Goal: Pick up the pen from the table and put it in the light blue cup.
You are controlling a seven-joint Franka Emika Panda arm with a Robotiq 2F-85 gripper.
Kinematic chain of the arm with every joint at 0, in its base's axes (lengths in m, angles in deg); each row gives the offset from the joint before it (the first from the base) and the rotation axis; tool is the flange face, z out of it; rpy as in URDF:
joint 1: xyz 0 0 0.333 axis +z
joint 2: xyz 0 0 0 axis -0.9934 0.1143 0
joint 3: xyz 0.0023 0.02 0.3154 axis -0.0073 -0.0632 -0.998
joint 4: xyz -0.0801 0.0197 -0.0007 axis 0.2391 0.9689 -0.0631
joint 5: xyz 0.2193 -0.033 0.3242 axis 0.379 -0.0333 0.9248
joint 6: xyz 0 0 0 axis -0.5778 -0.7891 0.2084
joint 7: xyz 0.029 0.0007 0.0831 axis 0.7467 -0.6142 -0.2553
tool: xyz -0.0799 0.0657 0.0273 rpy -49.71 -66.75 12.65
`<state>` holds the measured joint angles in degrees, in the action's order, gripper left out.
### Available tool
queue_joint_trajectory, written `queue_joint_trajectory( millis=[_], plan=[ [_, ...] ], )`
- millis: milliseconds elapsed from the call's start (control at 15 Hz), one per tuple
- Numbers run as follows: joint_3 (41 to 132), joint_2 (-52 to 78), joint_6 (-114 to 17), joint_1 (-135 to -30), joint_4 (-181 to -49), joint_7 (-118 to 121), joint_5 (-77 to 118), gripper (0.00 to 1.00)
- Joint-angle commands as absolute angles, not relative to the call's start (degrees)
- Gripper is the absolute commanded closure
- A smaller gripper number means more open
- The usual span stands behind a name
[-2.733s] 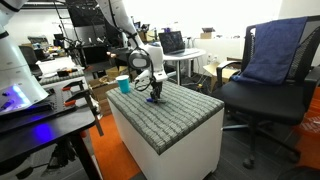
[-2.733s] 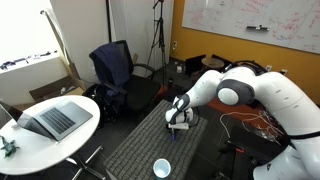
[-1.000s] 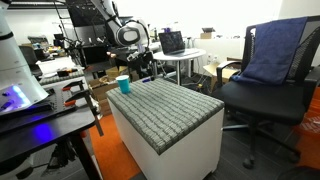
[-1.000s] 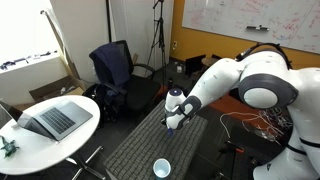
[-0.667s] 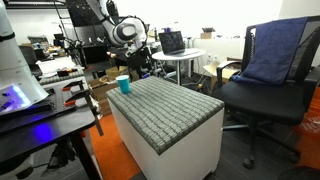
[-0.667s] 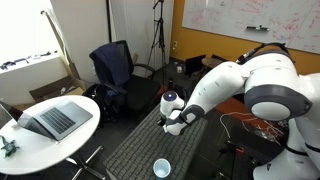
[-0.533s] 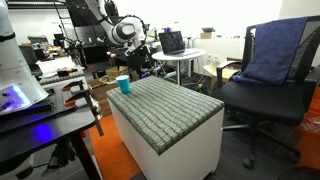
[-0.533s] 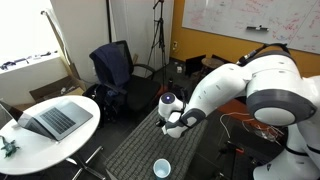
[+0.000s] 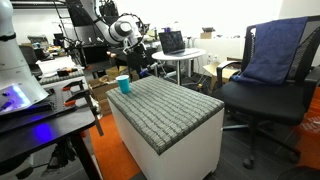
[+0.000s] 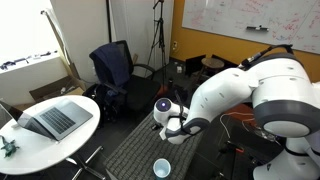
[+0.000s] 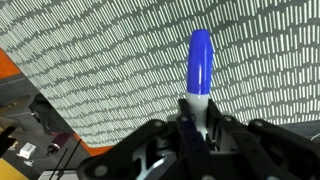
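Wrist view gives you the clearest answer: the end effector [image 11: 196,118] is clamped on the blue pen [image 11: 200,60], which sticks out from between the fingers toward the top of the frame, with the grey textured table [image 11: 90,60] filling the background well behind it. So the pick looks done and you are in the carry step. In an exterior view the light blue cup [image 10: 161,167] stands on the table at the lower centre of the frame, with the end effector [image 10: 173,127] hanging above and a little behind it; from the opposite side the cup [image 9: 123,85] sits at the table's left corner, the end effector [image 9: 140,60] up and to its right. Your next move, as I judge it, calls for centring the pen's free end over the cup's mouth, lowering until it is inside the rim, then letting go
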<state>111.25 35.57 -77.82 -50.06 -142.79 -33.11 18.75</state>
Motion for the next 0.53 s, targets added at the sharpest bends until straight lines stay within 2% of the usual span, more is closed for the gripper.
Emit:
queue_joint_trajectory(
  millis=[0, 67, 133, 467],
  plan=[
    [111.0, 33.6, -77.3, -49.7, -143.6, -33.1, 16.0, 0.95],
    [110.0, 33.2, -77.0, -51.0, -143.6, -31.7, 15.8, 0.95],
    [110.4, 35.4, -77.7, -50.3, -142.6, -33.7, 16.2, 0.8],
    [110.1, 35.2, -77.7, -50.6, -142.6, -33.5, 16.0, 0.8]
  ],
)
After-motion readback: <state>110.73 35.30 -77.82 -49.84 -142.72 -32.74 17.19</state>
